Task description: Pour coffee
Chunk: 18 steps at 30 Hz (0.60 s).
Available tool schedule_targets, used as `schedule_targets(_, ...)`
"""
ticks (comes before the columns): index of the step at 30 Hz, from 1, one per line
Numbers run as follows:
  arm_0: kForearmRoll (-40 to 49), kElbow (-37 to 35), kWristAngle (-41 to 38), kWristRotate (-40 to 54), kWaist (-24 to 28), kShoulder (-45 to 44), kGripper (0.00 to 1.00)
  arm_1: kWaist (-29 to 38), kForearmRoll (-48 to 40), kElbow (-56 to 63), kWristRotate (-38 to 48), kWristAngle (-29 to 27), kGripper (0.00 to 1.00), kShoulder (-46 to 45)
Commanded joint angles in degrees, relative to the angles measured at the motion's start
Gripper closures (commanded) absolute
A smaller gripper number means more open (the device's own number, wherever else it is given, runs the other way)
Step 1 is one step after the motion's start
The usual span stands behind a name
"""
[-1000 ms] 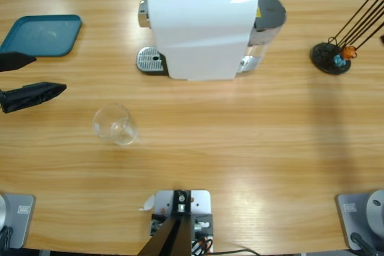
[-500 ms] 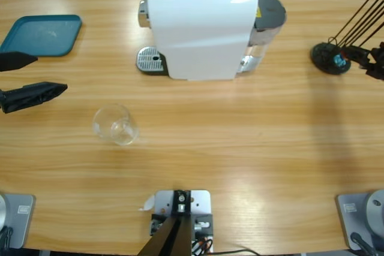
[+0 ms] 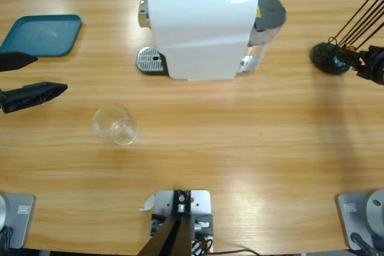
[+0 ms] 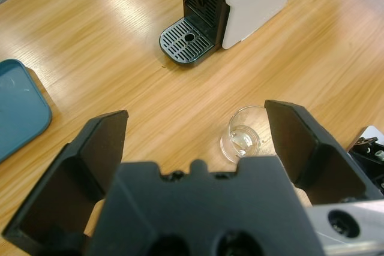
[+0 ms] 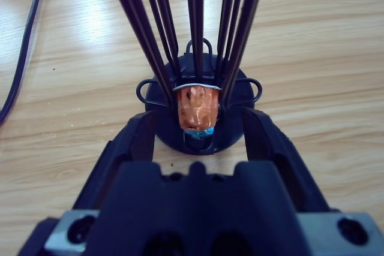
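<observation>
Standing on the long wooden table [image 3: 240, 142], the small clear drinking glass [image 3: 115, 124] is empty, with bare wood all around. The left gripper [image 3: 33, 79], jaws wide apart, hangs beside the teal plastic tray [image 3: 42, 34]. The right gripper [image 5: 201, 130], jaws spread, flanks a copper capsule [image 5: 198, 107] in the black wire capsule rack [image 3: 331, 57] at the table's right edge.

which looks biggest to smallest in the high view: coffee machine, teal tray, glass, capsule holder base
1. coffee machine
2. teal tray
3. glass and capsule holder base: these look much alike, so they are left unranked.
</observation>
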Motion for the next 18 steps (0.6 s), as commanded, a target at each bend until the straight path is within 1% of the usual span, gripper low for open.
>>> schedule_targets(1,-0.61,0.54,-0.81,-1.03,-0.50,1.21,0.000,-1.69,-1.62,1.09,-1.19,1.08,0.538,2.09)
schedule_targets(8,-1.42,-0.20,-0.72,-1.06,-0.50,1.61,0.000,-1.79,-2.02,1.09,-1.22,1.08,0.542,2.53)
schedule_targets(9,-1.52,-0.43,-0.72,-1.11,-0.50,1.77,0.000,-1.79,-2.14,1.09,-1.22,1.08,0.581,2.53)
schedule_targets(10,-1.58,-0.73,-0.72,-1.11,-0.50,2.00,0.000,-1.81,-2.28,1.01,-1.22,1.08,0.644,2.62)
schedule_targets(11,-1.58,-1.01,-0.72,-1.11,-0.50,2.23,0.000,-1.93,-2.58,0.92,-1.22,1.15,0.653,2.81)
schedule_targets(18,-1.58,-1.22,-0.63,-1.11,-0.50,2.04,0.000,-2.23,-3.90,0.79,-1.22,1.24,0.653,4.69)
